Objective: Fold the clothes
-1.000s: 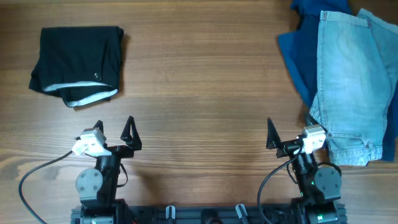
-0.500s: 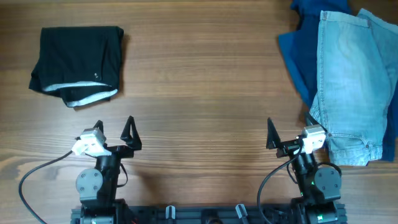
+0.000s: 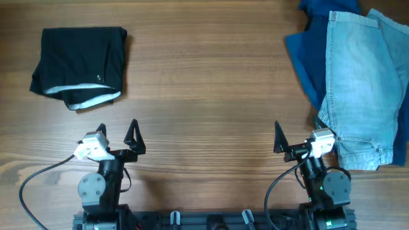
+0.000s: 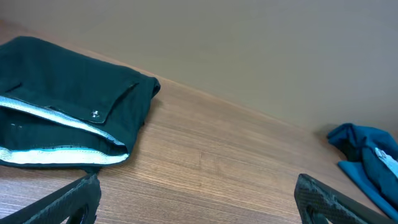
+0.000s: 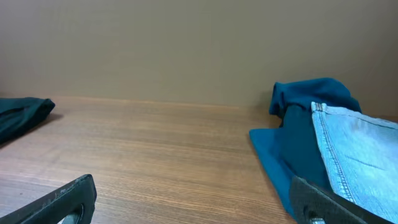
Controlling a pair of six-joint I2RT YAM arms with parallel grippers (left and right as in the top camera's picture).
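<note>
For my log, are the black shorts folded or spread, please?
Folded: the black shorts lie as a compact block, layered edges showing.

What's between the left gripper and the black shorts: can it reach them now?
Probably yes. The left gripper stands open and empty, and only bare wooden table lies between it and the black shorts just ahead, slightly to its left.

A wooden table (image 3: 204, 70) (warm brown grain) meets a plain beige wall (image 5: 186, 43) behind.
</note>
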